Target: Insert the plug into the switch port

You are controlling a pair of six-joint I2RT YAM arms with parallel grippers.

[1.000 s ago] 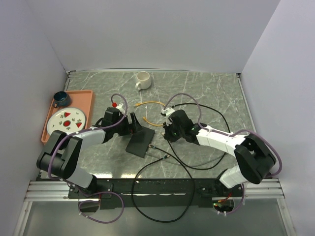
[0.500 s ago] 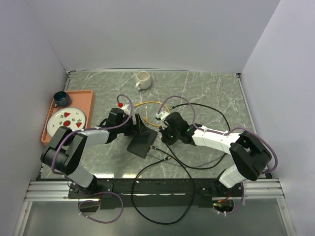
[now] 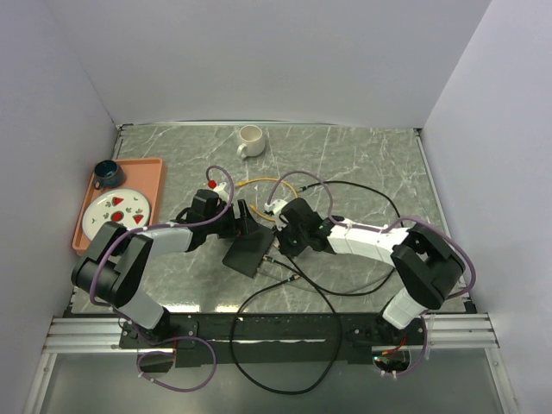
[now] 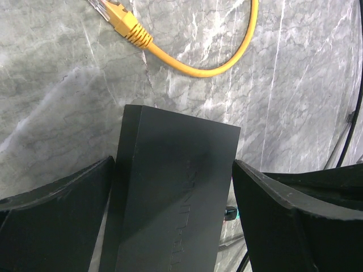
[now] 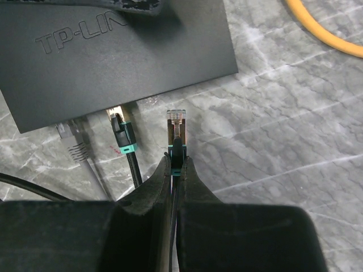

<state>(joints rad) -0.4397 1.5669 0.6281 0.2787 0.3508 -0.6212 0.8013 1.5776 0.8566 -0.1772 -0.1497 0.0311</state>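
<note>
Your left gripper (image 4: pixel 173 164) clamps the black switch (image 5: pixel 113 51) between its jaws. Your right gripper (image 5: pixel 176 161) pinches the plug (image 5: pixel 176 122), which juts ahead of its jaws, just short of the switch's port edge.

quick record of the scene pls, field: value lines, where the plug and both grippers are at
switch: flat black box, two other plugs at its near edge
plug: pinched in the right gripper, pointing at the switch edge, a gap between them
left gripper: jaws wide, one finger against each side of the switch
yellow cable: loose, beyond the switch
task state: plug not yet inserted
</note>
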